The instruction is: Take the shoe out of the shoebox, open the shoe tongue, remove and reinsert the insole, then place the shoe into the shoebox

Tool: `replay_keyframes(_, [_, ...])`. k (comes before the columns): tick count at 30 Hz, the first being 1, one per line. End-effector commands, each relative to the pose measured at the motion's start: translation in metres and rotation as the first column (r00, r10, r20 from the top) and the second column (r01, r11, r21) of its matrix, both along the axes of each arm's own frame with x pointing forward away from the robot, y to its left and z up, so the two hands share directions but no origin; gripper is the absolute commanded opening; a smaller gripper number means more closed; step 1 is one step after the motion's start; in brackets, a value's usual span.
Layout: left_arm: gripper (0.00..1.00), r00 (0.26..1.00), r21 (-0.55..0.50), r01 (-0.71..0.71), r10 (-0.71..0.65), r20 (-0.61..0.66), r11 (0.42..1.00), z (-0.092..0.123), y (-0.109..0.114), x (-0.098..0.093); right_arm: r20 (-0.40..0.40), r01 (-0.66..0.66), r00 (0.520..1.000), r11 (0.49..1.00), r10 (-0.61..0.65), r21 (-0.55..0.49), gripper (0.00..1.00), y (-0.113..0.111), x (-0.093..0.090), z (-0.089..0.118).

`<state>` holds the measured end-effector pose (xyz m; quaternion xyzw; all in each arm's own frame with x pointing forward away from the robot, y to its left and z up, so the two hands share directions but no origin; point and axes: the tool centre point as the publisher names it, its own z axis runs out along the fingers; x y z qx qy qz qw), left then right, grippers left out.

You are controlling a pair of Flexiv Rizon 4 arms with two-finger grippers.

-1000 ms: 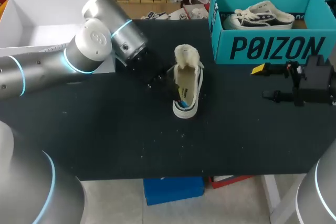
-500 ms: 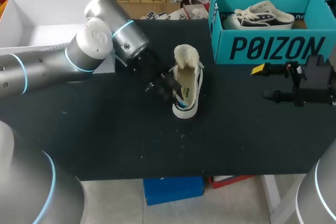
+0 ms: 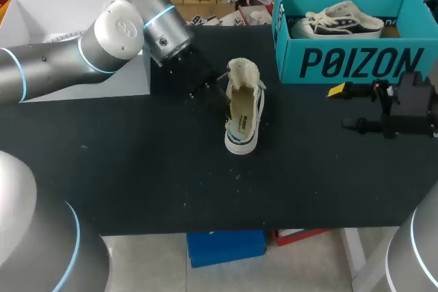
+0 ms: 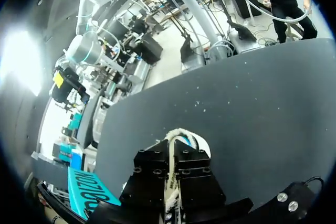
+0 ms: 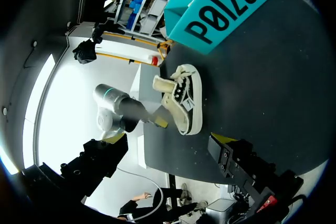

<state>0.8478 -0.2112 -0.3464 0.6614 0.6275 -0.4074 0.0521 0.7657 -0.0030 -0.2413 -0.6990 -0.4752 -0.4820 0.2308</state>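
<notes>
Head view: the pale shoe (image 3: 243, 117) stands on the black table (image 3: 137, 182), near the teal shoebox (image 3: 356, 63). The left gripper (image 3: 217, 94) pinches its upper edge, fingers nearly together. The right gripper (image 3: 340, 107) hangs wide open and empty beside the shoebox.

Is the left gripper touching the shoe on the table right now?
Touching. In the left wrist view the left gripper is shut on a white edge of the shoe.

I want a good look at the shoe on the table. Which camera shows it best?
Head view: the whole shoe from above, opening visible. Right wrist view shows it sideways; in the left wrist view the left gripper hides most of it.
</notes>
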Motion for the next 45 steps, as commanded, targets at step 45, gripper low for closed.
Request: replay_keyframes(45, [0.00, 0.947, 0.377, 0.074, -0.183, 0.263, 0.923, -0.056, -0.016, -0.007, -0.001, 0.001, 1.000, 1.000, -0.001, -0.001, 1.00, 0.001, 0.000, 0.000])
